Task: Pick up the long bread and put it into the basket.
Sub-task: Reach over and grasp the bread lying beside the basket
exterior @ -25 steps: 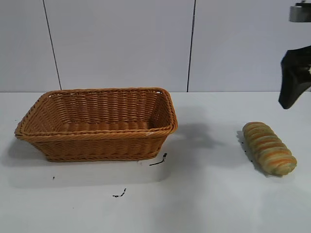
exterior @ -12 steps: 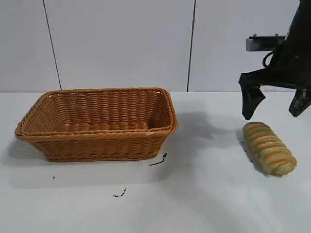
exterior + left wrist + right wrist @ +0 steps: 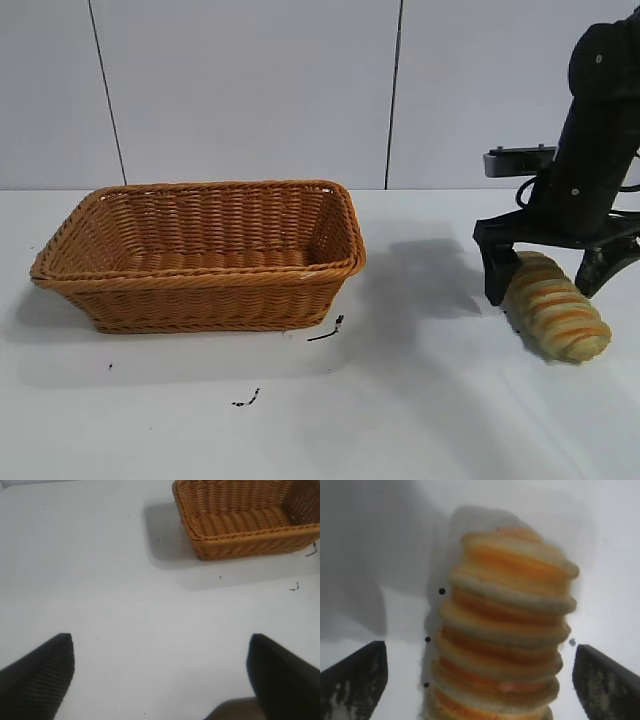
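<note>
My right end effector (image 3: 548,277) straddles the bread's (image 3: 556,318) far end, released. It looks light and squashy; I'd pinch gently across its ribbed middle.

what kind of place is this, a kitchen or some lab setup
Most likely a lab test bench, not a kitchen: a bare white table against plain panelled walls, with only a wicker basket, a striped long bread and the right gripper open around it.

The striped long bread (image 3: 557,318) lies flat on the table, well apart from the upright wicker basket (image 3: 200,255).
</note>
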Robot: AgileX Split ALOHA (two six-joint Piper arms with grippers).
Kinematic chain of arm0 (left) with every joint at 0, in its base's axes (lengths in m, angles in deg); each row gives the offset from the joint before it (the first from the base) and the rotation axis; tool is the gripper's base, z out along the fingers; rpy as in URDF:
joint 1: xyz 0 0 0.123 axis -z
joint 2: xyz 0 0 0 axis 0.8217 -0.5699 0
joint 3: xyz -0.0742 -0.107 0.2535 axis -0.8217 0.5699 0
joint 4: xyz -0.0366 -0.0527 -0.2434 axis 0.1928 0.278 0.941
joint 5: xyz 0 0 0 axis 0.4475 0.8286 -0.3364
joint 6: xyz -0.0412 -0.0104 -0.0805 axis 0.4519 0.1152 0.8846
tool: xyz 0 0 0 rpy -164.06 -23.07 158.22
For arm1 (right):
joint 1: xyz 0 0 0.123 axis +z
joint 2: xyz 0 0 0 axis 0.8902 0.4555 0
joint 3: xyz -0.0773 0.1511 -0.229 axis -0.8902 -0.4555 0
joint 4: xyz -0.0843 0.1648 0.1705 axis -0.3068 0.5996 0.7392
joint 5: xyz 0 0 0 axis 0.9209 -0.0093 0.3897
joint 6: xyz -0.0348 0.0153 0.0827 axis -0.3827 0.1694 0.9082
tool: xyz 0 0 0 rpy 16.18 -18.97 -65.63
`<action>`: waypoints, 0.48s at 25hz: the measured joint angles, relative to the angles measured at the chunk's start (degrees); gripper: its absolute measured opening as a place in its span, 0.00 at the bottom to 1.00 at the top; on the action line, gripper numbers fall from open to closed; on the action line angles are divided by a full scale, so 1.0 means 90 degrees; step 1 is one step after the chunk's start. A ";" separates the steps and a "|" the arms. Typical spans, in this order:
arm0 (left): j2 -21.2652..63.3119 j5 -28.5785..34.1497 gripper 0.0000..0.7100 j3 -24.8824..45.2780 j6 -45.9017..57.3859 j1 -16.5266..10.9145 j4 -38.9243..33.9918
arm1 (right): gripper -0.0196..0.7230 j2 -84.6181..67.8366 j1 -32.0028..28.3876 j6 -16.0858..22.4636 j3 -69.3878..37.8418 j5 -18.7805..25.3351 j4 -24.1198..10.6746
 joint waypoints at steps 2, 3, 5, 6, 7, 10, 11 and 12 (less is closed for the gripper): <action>0.0000 0.0000 0.98 0.0000 0.0000 0.0000 0.0000 | 0.84 0.0000 0.0000 0.0000 0.0002 0.0006 0.0000; 0.0000 0.0000 0.98 0.0000 0.0000 0.0000 0.0000 | 0.75 0.0000 0.0000 0.0000 0.0002 0.0018 0.0000; 0.0000 0.0000 0.98 0.0000 0.0000 0.0000 0.0000 | 0.56 0.0000 0.0000 0.0000 0.0002 0.0061 0.0000; 0.0000 0.0000 0.98 0.0000 0.0000 0.0000 0.0000 | 0.45 0.0000 0.0000 0.0000 0.0002 0.0061 0.0000; 0.0000 0.0000 0.98 0.0000 0.0000 0.0000 0.0000 | 0.36 0.0000 0.0000 0.0000 0.0002 0.0068 -0.0039; 0.0000 0.0000 0.98 0.0000 0.0000 0.0000 0.0000 | 0.22 -0.0023 0.0000 0.0000 0.0094 0.0233 -0.0170; 0.0000 0.0000 0.98 0.0000 0.0000 0.0000 0.0000 | 0.22 -0.0057 0.0000 0.0000 0.0160 0.0332 -0.0228; 0.0000 0.0000 0.98 0.0000 0.0000 0.0000 0.0000 | 0.22 -0.0101 0.0000 0.0000 0.0257 0.0476 -0.0273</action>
